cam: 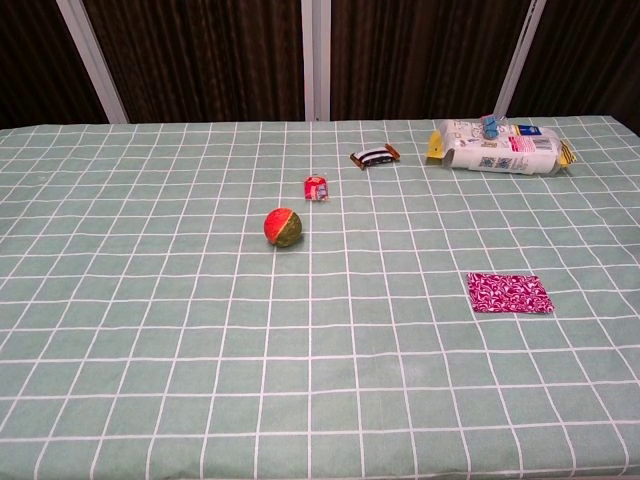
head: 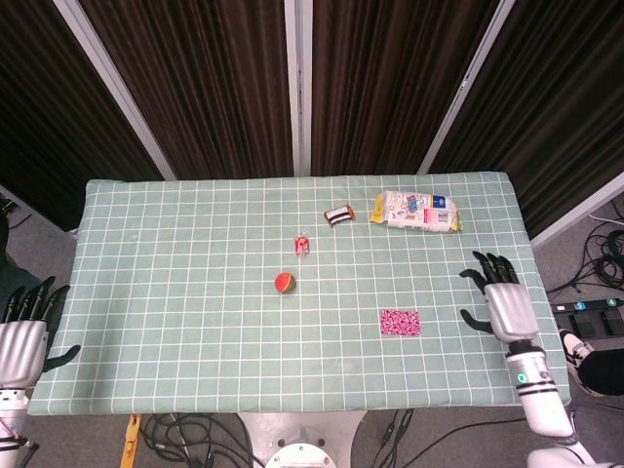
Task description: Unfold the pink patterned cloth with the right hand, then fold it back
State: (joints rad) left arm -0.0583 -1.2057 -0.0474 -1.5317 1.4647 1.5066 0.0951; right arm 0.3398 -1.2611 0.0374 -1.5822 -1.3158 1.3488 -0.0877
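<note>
The pink patterned cloth [head: 400, 322] [cam: 508, 293] lies folded flat as a small rectangle on the green checked table, toward the front right. My right hand [head: 500, 301] hovers to the right of it near the table's right edge, fingers spread and holding nothing, well apart from the cloth. It is out of the chest view. My left hand [head: 21, 331] hangs off the table's front left corner, fingers apart and empty.
A red and green ball [head: 285, 283] sits mid-table, with a small red item [head: 303, 244] behind it. Further back lie a striped wrapped bar [head: 338, 215] and a white snack bag [head: 415, 212]. Table edge [head: 546, 322] runs close to my right hand.
</note>
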